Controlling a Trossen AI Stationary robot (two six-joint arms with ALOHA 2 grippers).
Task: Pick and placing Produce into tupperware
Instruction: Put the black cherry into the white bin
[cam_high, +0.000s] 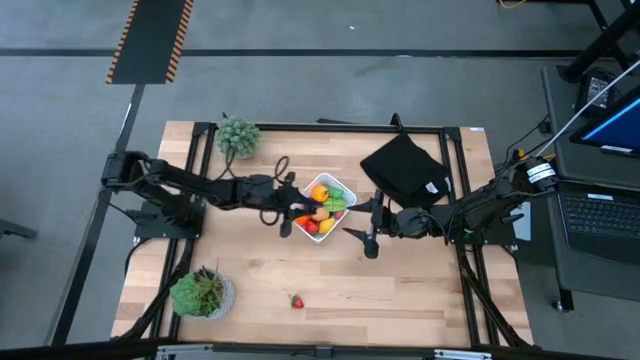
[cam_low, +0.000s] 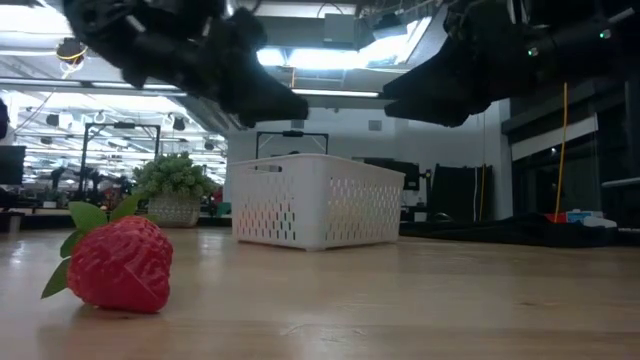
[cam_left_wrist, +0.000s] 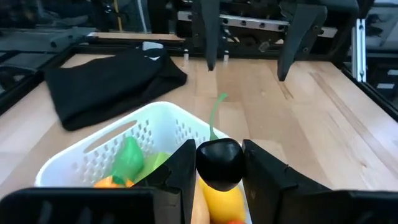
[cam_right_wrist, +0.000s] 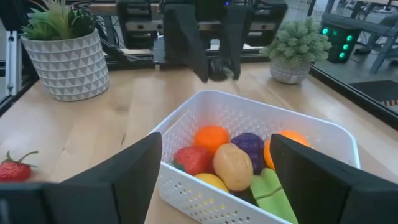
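Left end effector (cam_left_wrist: 219, 163) over the near rim of the tupperware (cam_high: 325, 208), closed on a dark cherry (cam_left_wrist: 219, 163) with a green stem; cherry pinched between the two fingers (cam_left_wrist: 180, 171), above the yellow produce (cam_left_wrist: 219, 198) inside; in the high view, same end effector (cam_high: 289, 205) at the left edge of the tupperware.

Right end effector (cam_high: 368, 222) wide open and holding nothing, just beside the right side of the tupperware; fingers (cam_right_wrist: 134, 168) spread to both sides of the white wall in the right wrist view.

Tupperware near the middle of the tabletop (cam_high: 400, 290), filled with produce: orange (cam_right_wrist: 211, 137), purple (cam_right_wrist: 247, 144), tan (cam_right_wrist: 233, 167), red (cam_right_wrist: 193, 158) and green (cam_right_wrist: 270, 190) pieces.

One strawberry (cam_high: 297, 300) alone on the tabletop, well apart from the tupperware, toward the front edge; large in the low view (cam_low: 118, 264).

Black cloth (cam_high: 405, 170) behind the tupperware to the right; two potted plants on the left side, one at the back (cam_high: 238, 135), one at the front (cam_high: 202, 293).
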